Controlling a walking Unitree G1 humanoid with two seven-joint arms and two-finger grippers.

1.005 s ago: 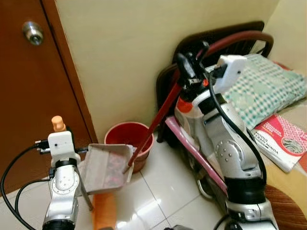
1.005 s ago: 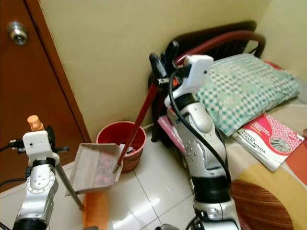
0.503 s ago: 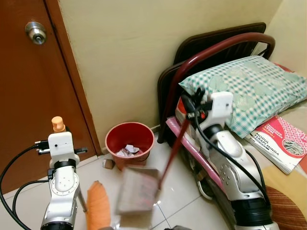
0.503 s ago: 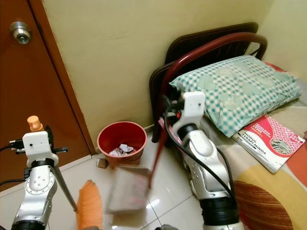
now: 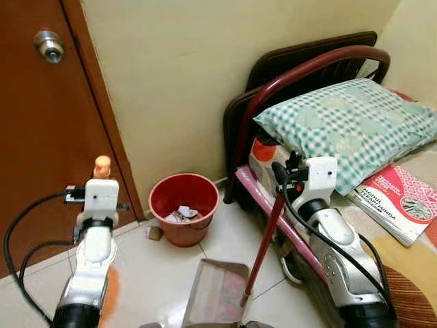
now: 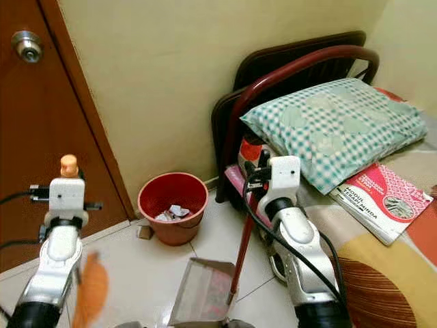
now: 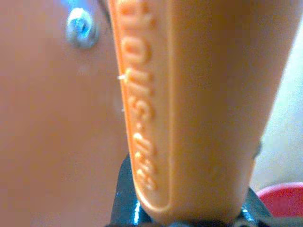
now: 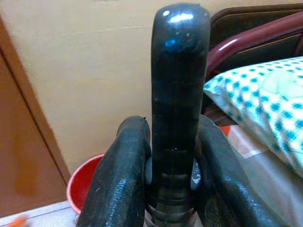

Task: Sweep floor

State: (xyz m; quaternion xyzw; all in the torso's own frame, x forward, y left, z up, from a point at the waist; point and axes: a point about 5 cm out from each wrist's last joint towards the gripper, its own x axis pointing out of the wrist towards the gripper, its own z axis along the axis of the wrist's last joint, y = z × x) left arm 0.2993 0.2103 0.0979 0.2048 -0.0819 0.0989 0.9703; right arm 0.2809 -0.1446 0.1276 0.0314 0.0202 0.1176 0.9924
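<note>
My right gripper [image 8: 173, 161] is shut on the black top grip of the dustpan's long red handle [image 5: 265, 247]. The handle stands nearly upright beside the bed. The grey dustpan [image 5: 217, 295] rests on the white tiles in front of me, some pinkish marks on it. A red bin [image 5: 184, 205] holding paper scraps stands against the wall, just beyond the pan. My left gripper [image 7: 189, 215] is shut on the orange broom handle [image 5: 102, 164], near the door. The broom's orange bristles [image 6: 91, 294] are a blur low on the left.
A brown door [image 5: 41, 123] with a metal knob [image 5: 48, 44] closes off the left. A bed with a dark red frame [image 5: 307, 68], a checked pillow [image 5: 348, 123] and a pink book [image 5: 403, 208] fills the right. A small brown scrap [image 5: 153, 233] lies beside the bin.
The right arm has come down and the dustpan has dropped from over the bin to the floor. My left arm has swung the broom towards the door. Scraps now lie in the bin.
</note>
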